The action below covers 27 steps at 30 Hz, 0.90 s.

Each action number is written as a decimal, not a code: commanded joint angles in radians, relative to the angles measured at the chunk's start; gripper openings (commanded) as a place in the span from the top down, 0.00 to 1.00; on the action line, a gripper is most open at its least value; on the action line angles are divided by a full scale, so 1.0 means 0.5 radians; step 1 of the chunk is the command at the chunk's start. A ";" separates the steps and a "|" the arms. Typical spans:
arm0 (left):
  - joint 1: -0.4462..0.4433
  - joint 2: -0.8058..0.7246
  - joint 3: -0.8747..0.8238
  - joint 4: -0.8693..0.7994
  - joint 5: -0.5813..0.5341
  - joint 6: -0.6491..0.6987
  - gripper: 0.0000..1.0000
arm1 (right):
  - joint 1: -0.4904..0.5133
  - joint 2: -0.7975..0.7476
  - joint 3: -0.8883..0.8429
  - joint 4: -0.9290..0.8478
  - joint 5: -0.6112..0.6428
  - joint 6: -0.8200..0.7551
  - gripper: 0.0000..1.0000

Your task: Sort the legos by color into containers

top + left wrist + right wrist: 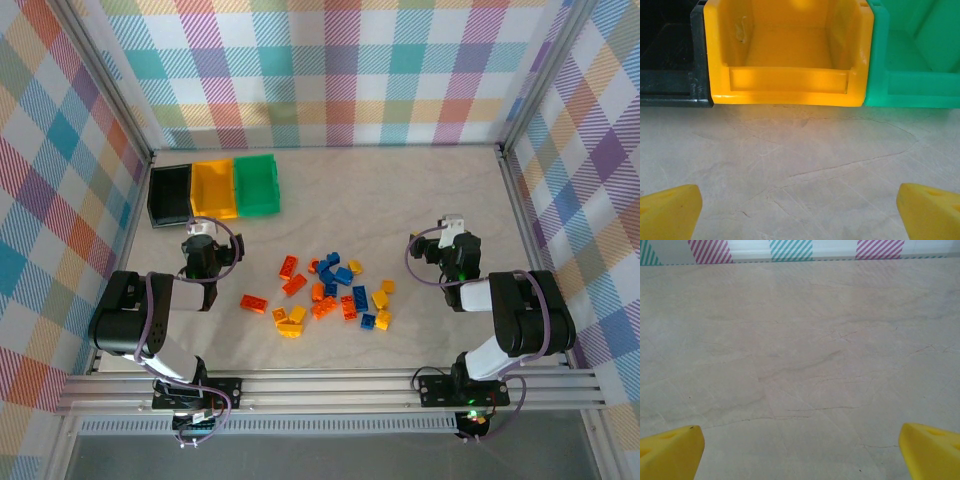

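Several red-orange, blue and yellow legos (330, 293) lie scattered on the table between the two arms. The three joined bins stand at the back left: black (170, 193), yellow (214, 187) and green (257, 183). My left gripper (201, 235) sits just in front of the bins, open, nothing between its yellow fingertips (670, 210); the left wrist view faces the yellow bin (790, 50), with the black bin (670, 55) and green bin (915, 55) at its sides. My right gripper (447, 228) is open over bare table to the right of the pile, its yellow fingertips (930, 450) far apart.
Checked fabric walls and a metal frame (510, 180) enclose the pale marbled table (400, 190). A metal rail (330, 385) runs along the near edge by the arm bases. A striped wall base (790, 250) lies ahead of the right gripper.
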 commanded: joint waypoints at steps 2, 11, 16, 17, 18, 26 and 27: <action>0.003 -0.010 0.024 0.040 0.031 0.033 0.00 | -0.008 -0.017 0.011 0.059 -0.049 -0.031 0.00; 0.003 -0.016 0.021 0.047 0.012 0.027 0.00 | -0.018 -0.007 0.079 -0.054 0.139 0.064 0.00; -0.006 -0.414 0.074 -0.347 -0.109 -0.003 0.00 | 0.015 -0.373 0.104 -0.435 0.160 0.051 0.00; -0.007 -0.490 0.086 -0.416 -0.131 -0.019 0.00 | 0.018 -0.441 0.124 -0.533 0.196 0.086 0.00; -0.007 -0.546 0.093 -0.462 -0.160 -0.058 0.00 | 0.020 -0.489 0.130 -0.613 0.234 0.119 0.00; -0.002 -0.759 0.155 -0.500 -0.478 -0.686 0.00 | 0.035 -0.622 0.441 -1.350 0.692 0.398 0.00; 0.014 -0.787 0.178 -0.570 -0.503 -0.823 0.00 | 0.045 -0.603 0.488 -1.401 0.772 0.432 0.00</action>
